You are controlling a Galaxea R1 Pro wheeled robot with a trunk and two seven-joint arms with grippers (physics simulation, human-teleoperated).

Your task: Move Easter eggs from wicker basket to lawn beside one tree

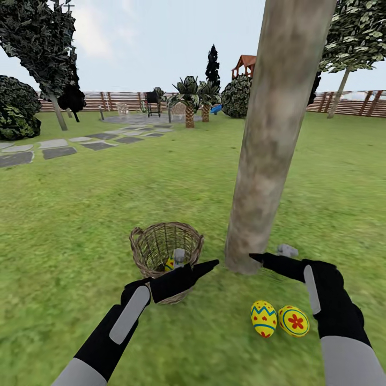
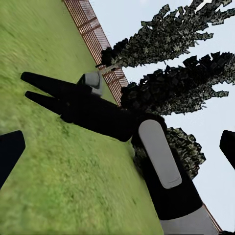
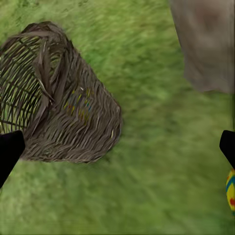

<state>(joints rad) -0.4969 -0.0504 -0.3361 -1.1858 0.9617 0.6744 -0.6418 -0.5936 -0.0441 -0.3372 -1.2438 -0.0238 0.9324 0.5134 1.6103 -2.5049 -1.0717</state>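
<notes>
The wicker basket (image 1: 143,256) stands on the lawn (image 1: 80,225) just left of the thick pale tree (image 1: 268,150). One Easter egg (image 1: 169,264) peeks out inside it, and shows through the weave (image 3: 81,105) in the right wrist view. Two more eggs (image 1: 264,318) (image 1: 294,320) lie side by side on the grass near the trunk's foot. My left gripper (image 1: 212,264) hovers over the basket's near rim, open and empty. My right gripper (image 1: 254,258) points at the trunk base, open and empty, with its fingertips (image 3: 9,152) spread wide.
Grey stepping stones (image 1: 59,151) run along the far left. Short palms (image 1: 189,102), a round bush (image 1: 236,96) and a wooden play tower (image 1: 244,64) stand before the fence (image 1: 354,104). Open grass stretches left and right of the tree.
</notes>
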